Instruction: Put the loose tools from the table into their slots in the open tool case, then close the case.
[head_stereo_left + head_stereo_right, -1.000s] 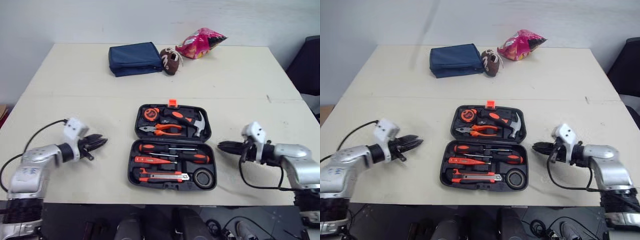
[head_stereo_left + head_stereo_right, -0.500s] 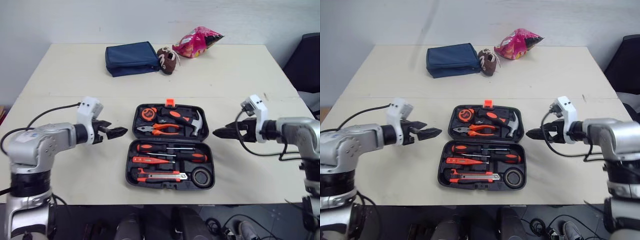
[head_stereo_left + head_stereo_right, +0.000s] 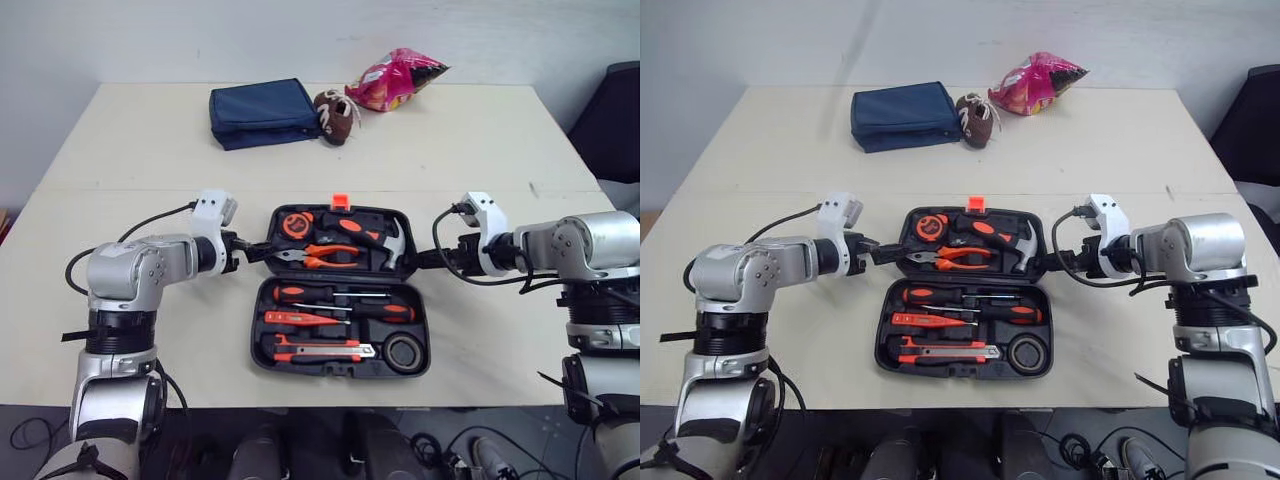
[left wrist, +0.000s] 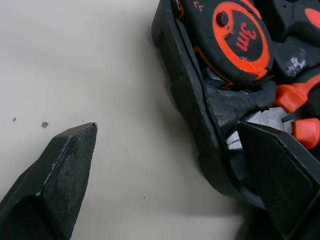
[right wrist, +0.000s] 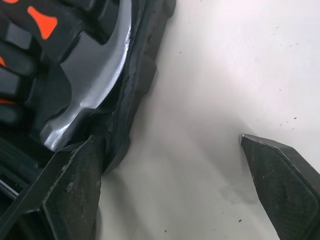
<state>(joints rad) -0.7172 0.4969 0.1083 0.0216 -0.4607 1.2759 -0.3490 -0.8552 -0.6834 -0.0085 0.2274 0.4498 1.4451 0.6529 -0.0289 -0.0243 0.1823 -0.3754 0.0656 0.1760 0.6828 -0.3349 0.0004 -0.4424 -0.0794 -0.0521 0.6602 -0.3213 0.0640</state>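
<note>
The black tool case [image 3: 262, 296] lies open in the middle of the table. Its far half holds a tape measure [image 4: 240, 40], orange pliers [image 3: 320, 258] and a hammer [image 5: 90, 85]. Its near half holds screwdrivers, a utility knife and a tape roll [image 3: 404, 352]. My left gripper [image 3: 255, 254] is open at the far half's left edge, with the rim between its fingers [image 4: 70, 170]. My right gripper [image 3: 424, 262] is open at the far half's right edge, one finger [image 5: 75, 185] against the rim by the hammer head.
At the table's far side lie a blue pouch [image 3: 252, 113], a small brown shoe [image 3: 336, 117] and a pink snack bag [image 3: 395, 78]. A dark chair [image 3: 618, 120] stands off the right edge. A seam [image 3: 120, 190] crosses the table behind the case.
Both arms have swung inward from the table's sides to the far half of the case. Both grippers stand wider open than a second ago.
</note>
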